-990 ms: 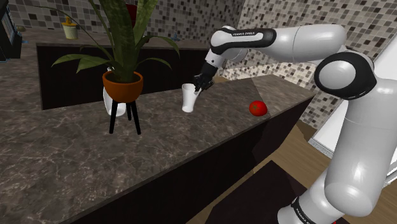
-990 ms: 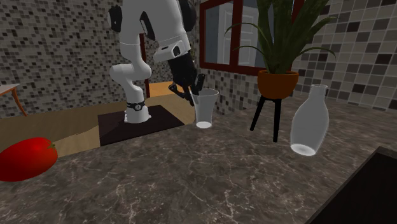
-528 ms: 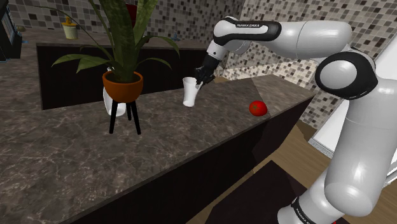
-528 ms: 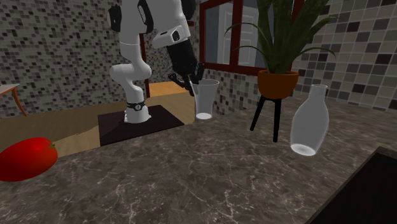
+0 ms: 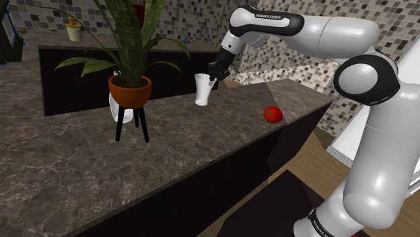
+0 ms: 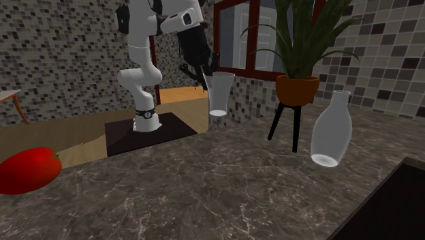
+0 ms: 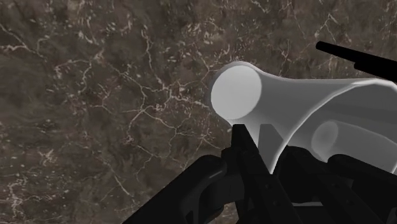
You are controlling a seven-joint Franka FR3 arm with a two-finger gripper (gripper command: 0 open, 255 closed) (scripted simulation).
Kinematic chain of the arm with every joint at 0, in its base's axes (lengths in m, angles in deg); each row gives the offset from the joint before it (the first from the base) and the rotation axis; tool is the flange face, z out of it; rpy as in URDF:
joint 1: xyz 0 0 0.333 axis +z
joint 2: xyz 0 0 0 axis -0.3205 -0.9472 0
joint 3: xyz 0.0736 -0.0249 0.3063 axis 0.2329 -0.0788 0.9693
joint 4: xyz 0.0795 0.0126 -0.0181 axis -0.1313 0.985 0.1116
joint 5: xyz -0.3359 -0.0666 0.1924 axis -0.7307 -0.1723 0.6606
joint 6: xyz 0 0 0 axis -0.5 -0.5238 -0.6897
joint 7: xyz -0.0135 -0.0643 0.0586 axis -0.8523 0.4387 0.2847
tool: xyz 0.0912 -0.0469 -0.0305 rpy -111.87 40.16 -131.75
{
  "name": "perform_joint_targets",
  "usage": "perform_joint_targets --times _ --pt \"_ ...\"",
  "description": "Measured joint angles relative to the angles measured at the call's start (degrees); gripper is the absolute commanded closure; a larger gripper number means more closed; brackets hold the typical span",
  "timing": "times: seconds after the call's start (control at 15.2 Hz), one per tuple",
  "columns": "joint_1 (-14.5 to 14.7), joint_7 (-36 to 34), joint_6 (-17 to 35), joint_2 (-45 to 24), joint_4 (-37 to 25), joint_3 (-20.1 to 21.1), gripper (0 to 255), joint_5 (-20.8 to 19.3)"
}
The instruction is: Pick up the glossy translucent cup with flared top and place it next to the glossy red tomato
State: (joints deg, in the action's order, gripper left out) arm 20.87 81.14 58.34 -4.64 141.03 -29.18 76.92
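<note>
A pale translucent cup (image 5: 202, 89) with a flared top hangs above the dark marble counter (image 5: 81, 155), lifted off it. My black gripper (image 5: 214, 75) is shut on the cup's rim, one finger inside and one outside. In the second exterior view the cup (image 6: 218, 94) floats in front of the gripper (image 6: 206, 71). The wrist view has the cup (image 7: 273, 108) clasped between my fingers (image 7: 245, 149) over the counter. The glossy red tomato (image 5: 272, 114) lies on the counter toward the shoulder view's right, well apart from the cup; it also sits at the second exterior view's lower left (image 6: 26, 169).
A potted plant on a black stand (image 5: 129, 91) is on the counter left of the cup. A pale bottle-shaped vase (image 6: 331, 129) stands by it. A dark sunken recess (image 5: 81, 74) lies behind the counter. The counter's edge (image 5: 296, 124) drops off just right of the tomato.
My gripper has risen with the cup in it; the cup has left the counter and shifted slightly up and back. The tomato, plant and vase stayed put.
</note>
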Motion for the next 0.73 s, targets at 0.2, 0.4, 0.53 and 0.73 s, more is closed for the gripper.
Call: perform_joint_targets --times 0.2,0.4,0.53,0.73 --pt "-0.1 -0.7 -2.2 -0.2 -2.6 0.0 255 -0.1" --pt "-0.2 -1.4 -4.7 -0.7 -5.6 0.0 255 -0.2" --pt "-1.1 -0.1 -5.2 0.5 -4.4 -0.4 255 -0.1" --pt "-3.1 3.1 -5.3 3.7 -0.3 -1.6 255 0.2"
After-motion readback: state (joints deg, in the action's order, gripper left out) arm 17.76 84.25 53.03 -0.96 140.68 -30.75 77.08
